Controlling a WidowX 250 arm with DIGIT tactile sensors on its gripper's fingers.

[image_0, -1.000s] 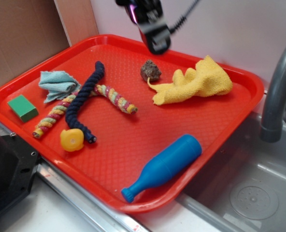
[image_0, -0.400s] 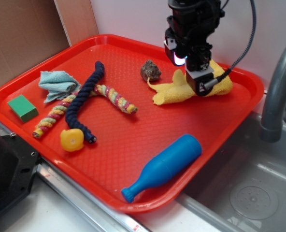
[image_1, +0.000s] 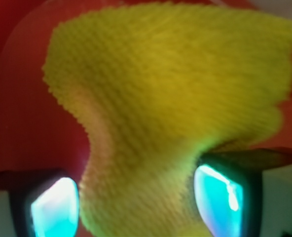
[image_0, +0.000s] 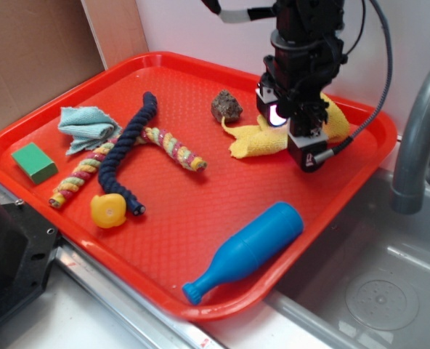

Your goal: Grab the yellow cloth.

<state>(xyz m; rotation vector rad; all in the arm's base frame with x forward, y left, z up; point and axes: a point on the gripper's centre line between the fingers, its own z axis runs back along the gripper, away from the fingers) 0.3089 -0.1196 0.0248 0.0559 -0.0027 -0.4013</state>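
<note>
Two glowing fingertips (image_1: 54, 210) of the gripper (image_1: 136, 202) stand apart, straddling a blurred fold of the yellow cloth (image_1: 170, 94) without yet pinching it. Farther off, the arm hides most of that cloth (image_0: 255, 142) at the red tray's (image_0: 200, 211) far right corner.
</note>
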